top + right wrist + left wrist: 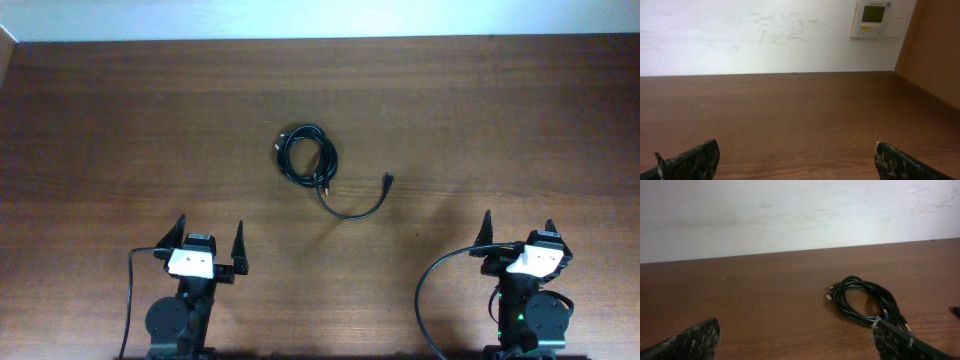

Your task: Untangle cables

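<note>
The cables [308, 157] lie as a small black coil at the table's middle, with one loose strand curving right to a plug end [388, 181]. In the left wrist view the coil [865, 300] shows yellowish plug tips [829, 297]. My left gripper [209, 236] is open and empty near the front edge, well short of the coil and to its left. My right gripper [517, 230] is open and empty at the front right, far from the cables. The right wrist view shows only bare table between its open fingers [795, 160].
The brown wooden table [120, 120] ends at a white wall at the back. Thick black arm wires [430, 290] loop beside the right arm's base, another by the left base [130, 300]. A wall thermostat [871, 17] and a wooden panel [935, 45] show at the right.
</note>
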Controlling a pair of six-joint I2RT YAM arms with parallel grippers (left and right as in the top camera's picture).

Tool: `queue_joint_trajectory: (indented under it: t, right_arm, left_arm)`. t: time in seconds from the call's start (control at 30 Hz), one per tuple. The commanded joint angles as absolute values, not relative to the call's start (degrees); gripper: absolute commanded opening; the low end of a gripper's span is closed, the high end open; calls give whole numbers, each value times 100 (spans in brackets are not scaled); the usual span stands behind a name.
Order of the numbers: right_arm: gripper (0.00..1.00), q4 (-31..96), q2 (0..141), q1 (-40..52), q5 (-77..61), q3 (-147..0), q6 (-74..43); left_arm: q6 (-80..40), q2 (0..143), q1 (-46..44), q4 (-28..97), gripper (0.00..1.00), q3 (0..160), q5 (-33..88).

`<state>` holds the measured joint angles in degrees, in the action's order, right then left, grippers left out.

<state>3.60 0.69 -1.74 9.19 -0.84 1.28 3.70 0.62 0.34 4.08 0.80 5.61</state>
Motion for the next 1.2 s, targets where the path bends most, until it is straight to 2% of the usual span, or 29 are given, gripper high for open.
queue_joint_trajectory:
  t: [0.0, 0.37, 0.47, 0.6, 0.83, 1.03, 1.1, 1.17]
  right_arm:
    - [99, 368, 51, -191, 969, -32, 110]
    - [98, 368, 51, -191, 969, -32, 110]
    - [98, 368, 51, -191, 969, -32, 108]
    - [99, 368, 51, -191, 969, -32, 110]
    - [98, 368, 51, -191, 969, -32, 110]
    - [98, 368, 51, -191, 969, -32, 110]
    - [98, 368, 51, -191, 969, -32, 110]
    - [99, 368, 51, -191, 969, -32, 110]
  left_arm:
    - [484, 56, 16, 395, 99, 49, 556]
    - [482, 56, 16, 392, 99, 51, 565]
    - [-25, 58, 16, 580, 99, 255, 1208]
    - [-91, 416, 14, 779, 99, 945, 1796]
    - [-196, 1942, 14, 2952, 99, 2829, 2086]
    - [-196, 2394, 16, 2864, 99, 2910, 4071]
    - [-539, 2394, 16, 2679, 99, 2910, 4215]
    - [-967, 2394, 16, 2668, 99, 2910, 3815]
